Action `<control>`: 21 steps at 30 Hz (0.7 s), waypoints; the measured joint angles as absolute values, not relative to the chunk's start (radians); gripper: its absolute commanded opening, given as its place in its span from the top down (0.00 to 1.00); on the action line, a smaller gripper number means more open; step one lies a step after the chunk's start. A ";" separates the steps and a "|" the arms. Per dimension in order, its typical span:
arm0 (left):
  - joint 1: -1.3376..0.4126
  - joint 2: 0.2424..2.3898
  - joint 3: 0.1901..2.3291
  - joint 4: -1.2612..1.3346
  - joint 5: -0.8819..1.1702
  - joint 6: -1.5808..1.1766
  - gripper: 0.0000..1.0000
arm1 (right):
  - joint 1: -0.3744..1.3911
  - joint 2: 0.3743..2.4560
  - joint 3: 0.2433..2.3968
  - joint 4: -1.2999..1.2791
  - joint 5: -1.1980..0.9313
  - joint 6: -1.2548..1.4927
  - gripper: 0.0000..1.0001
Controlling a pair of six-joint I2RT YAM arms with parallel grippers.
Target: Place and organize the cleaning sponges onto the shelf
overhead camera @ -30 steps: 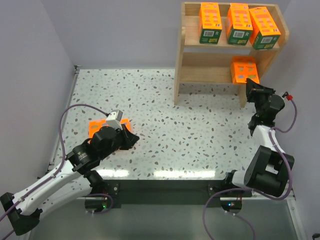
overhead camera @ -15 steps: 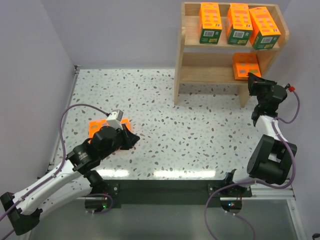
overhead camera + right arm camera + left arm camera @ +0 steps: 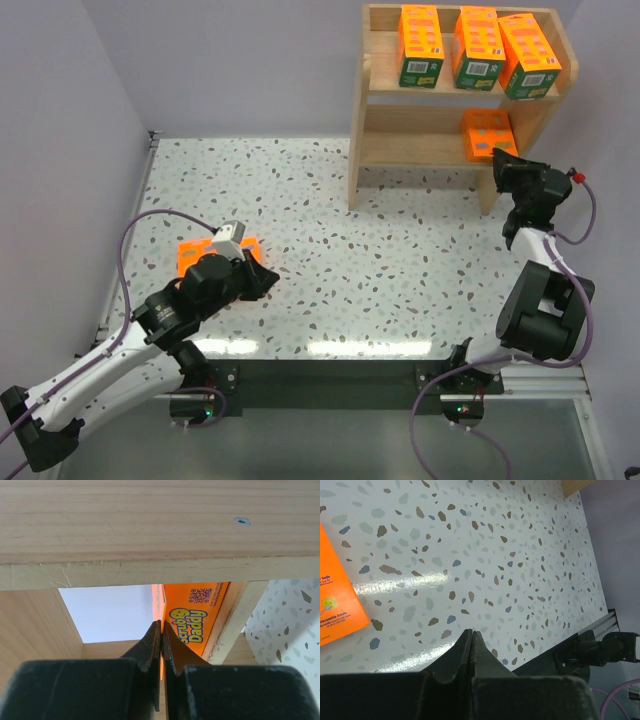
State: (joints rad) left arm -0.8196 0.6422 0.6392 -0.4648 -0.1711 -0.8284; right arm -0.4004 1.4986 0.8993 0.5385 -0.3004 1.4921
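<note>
The shelf [image 3: 420, 148] stands at the far right. 3 green-banded packs [image 3: 479, 45] stand in a row on its upper tier, and 1 lower-tier pack [image 3: 484, 133] sits at the right end below.

The right gripper [image 3: 500, 160] reaches under the upper board. Its fingers are pressed together and empty, with the tips at the pack's front top edge, seemingly touching it.

At the near left, the table pack [image 3: 190, 255] lies flat on the table [image 3: 400, 250], partly hidden under the left arm. The left gripper [image 3: 268, 280] sits just to its right, also pressed together and holding nothing.

Risks:
1. A sideways nudge from the right tips could twist the lower-tier pack or wedge it against the shelf's right panel.
2. Lifting the wrist could knock the upper board and topple the 3 packs above.
3. The left arm could drag the table pack when it moves.
</note>
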 measured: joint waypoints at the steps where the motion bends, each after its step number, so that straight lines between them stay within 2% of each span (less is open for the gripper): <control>1: -0.820 0.639 0.639 -0.465 -0.171 -0.828 1.00 | -0.400 1.499 0.899 0.539 -0.303 1.493 0.93; 5: -0.820 0.628 0.639 -0.465 -0.171 -0.829 1.00 | -0.400 1.499 0.899 0.536 -0.308 1.499 0.77; 6: -0.820 0.627 0.639 -0.465 -0.171 -0.829 1.00 | -0.400 1.498 0.899 0.534 -0.309 1.500 0.67; 8: -0.820 0.626 0.639 -0.465 -0.171 -0.830 1.00 | -0.400 1.496 0.899 0.527 -0.313 1.502 0.60; 9: -0.820 0.626 0.639 -0.465 -0.171 -0.830 1.00 | -0.400 1.493 0.899 0.523 -0.316 1.502 0.53; 12: -0.820 0.624 0.639 -0.465 -0.171 -0.830 1.00 | -0.400 1.465 0.897 0.512 -0.324 1.502 0.43; 17: -0.820 0.613 0.639 -0.469 -0.190 -0.830 1.00 | -0.400 1.349 0.880 0.483 -0.352 1.499 0.30; 21: -0.798 0.685 0.672 -0.554 -0.259 -0.844 1.00 | -0.400 1.192 0.858 0.358 -0.417 1.422 0.30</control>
State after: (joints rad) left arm -0.7979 0.6846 0.6716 -0.5545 -0.2592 -0.8444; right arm -0.4004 1.1915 0.8577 0.3584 -0.4168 1.4216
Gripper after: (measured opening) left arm 0.016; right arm 0.702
